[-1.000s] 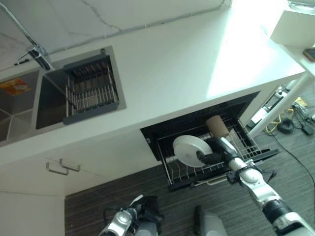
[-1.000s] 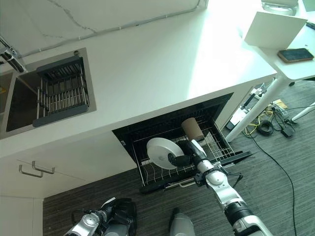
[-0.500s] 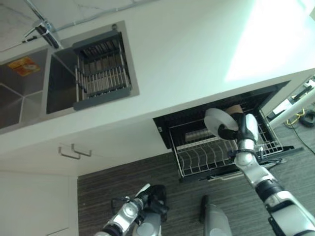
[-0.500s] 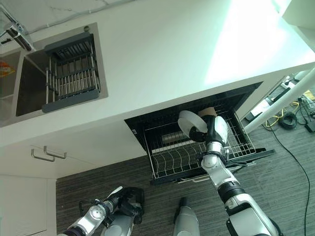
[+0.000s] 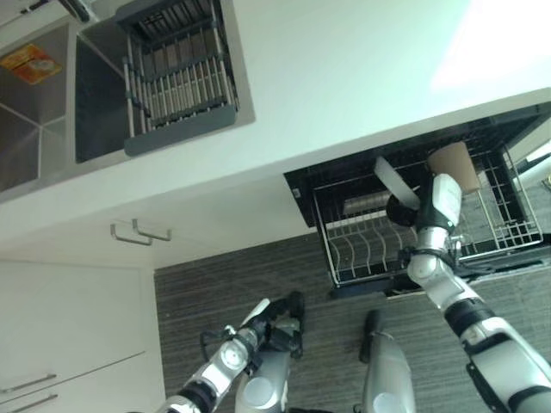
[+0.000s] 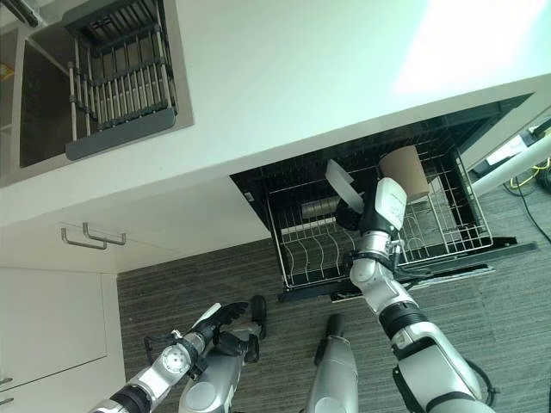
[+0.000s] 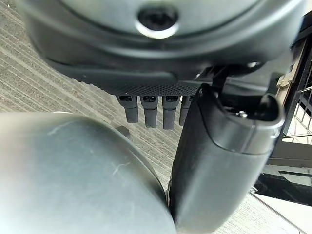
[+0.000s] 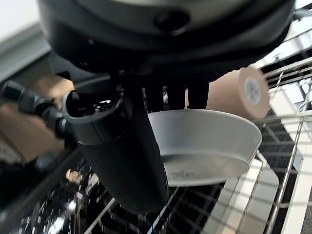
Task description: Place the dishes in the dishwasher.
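The white plate [image 8: 204, 141], pinched at its rim by the right hand [image 6: 351, 217] just above the dishwasher rack [image 6: 448, 231], looks stiff, smooth, probably slippery and breakable; the rim suits gripping, while the left hand [image 7: 156, 108] hangs relaxed.

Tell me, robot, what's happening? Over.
Right robot hand gripping round white plate, held above wire dishwasher rack. Left robot hand low, idle, open. Tan cup lying in rack beside plate.
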